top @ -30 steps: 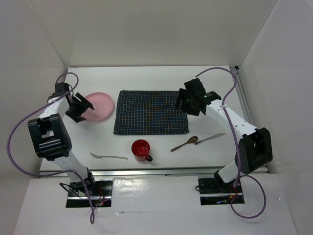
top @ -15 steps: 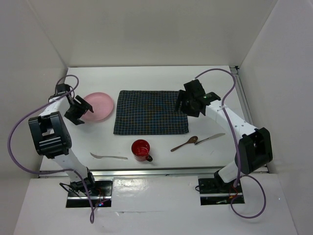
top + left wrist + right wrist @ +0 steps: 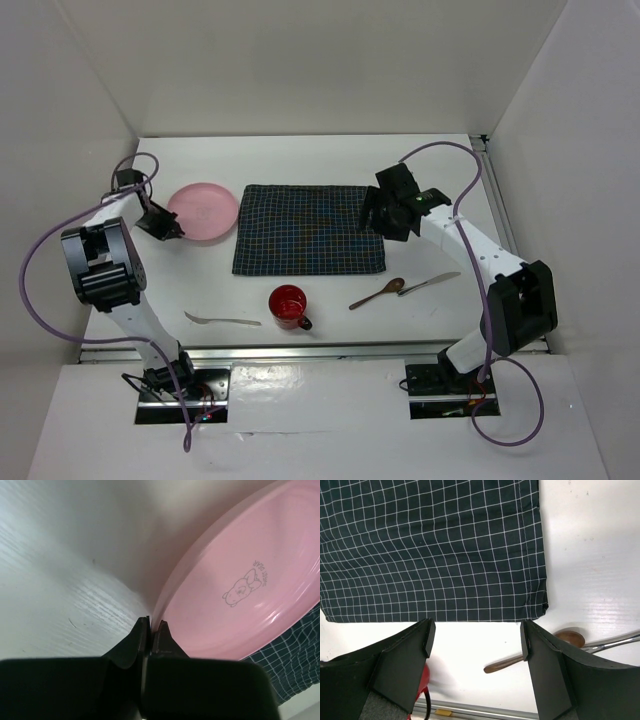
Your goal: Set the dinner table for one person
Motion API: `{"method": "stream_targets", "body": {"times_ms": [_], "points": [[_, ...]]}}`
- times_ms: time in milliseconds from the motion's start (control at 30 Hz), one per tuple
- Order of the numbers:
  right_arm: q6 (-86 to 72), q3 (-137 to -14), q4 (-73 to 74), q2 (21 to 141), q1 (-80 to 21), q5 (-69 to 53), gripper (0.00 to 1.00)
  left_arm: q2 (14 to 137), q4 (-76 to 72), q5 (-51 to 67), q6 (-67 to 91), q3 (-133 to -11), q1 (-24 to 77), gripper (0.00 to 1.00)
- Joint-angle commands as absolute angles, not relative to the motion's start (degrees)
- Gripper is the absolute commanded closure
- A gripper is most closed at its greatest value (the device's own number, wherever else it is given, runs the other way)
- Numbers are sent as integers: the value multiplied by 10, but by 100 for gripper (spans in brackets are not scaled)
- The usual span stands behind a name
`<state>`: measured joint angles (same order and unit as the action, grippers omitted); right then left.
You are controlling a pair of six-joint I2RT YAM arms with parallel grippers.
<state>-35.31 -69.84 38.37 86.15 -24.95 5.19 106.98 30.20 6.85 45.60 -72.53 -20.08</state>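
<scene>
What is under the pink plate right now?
White table shows below the rim of the plate, where the left gripper pinches it. The surface beneath the plate's middle is covered.

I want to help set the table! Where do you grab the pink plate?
Probably by its thin raised rim, coming in low from the left. The pink plate is wide and shallow, so only the edge fits a pinch. The left gripper is pinched shut on that left rim now.
</scene>
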Motion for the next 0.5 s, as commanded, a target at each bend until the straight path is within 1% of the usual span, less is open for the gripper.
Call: {"method": "stream_targets", "body": {"times_ms": [0,100,133,267,333,400,433,467], "points": [[-356,-724,396,838,-255,56,19,1052,325,58,448,-769,-202,100],[-356,-729,396,838,-255,62,19,1015,344,64,434,-796,-202,100],[-356,-729,396,838,-255,62,19,986,345,74,424,-802,-202,100],[-356,-716,396,845,-255,67,19,932,345,113,396,-808,-161,100],[-356,-711,396,845,-255,67,19,932,346,131,389,-823,-105,100],[-356,-711,396,845,-255,67,19,954,360,148,383,-836,-60,100],[-356,-711,396,845,-255,67,19,964,360,148,383,-844,-15,100],[-356,-711,396,845,-255,67,19,972,360,148,383,-851,7,100]]}}
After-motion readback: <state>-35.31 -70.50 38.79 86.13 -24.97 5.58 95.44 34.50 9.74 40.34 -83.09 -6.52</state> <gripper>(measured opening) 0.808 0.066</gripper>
